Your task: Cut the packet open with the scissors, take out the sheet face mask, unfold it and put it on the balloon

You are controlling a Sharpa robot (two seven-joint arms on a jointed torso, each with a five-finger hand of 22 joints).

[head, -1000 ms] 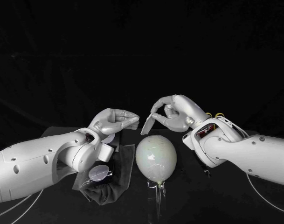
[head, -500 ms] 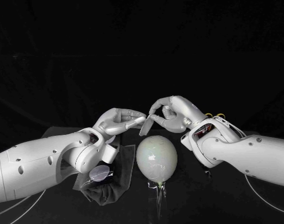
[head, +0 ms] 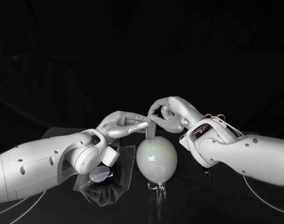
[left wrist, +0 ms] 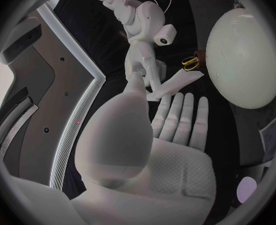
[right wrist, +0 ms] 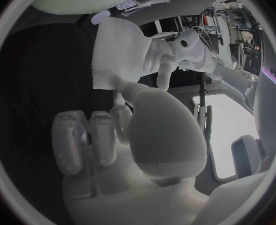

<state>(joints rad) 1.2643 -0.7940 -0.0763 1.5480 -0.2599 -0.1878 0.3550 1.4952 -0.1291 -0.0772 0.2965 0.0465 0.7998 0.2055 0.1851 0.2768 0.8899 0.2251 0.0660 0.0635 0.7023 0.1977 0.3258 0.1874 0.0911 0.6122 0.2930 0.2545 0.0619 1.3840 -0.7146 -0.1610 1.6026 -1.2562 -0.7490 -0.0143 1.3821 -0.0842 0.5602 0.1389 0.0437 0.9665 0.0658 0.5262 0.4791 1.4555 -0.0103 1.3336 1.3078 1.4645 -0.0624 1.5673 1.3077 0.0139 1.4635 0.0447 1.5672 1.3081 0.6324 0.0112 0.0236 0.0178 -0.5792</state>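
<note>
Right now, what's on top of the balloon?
Nothing lies on the balloon. Above it the right hand holds the folded mask; the left hand is at it, its grip hidden.

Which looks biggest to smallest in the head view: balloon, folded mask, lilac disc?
1. balloon: clearly the largest.
2/3. folded mask and lilac disc: these look about alike. The mask is partly hidden and is held up off the table, nearer the camera, so I won't rank the two.

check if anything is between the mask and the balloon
Nothing visible. The right robot hand holds the folded mask just above the balloon, and the left robot hand is beside the mask, not under it.
</note>
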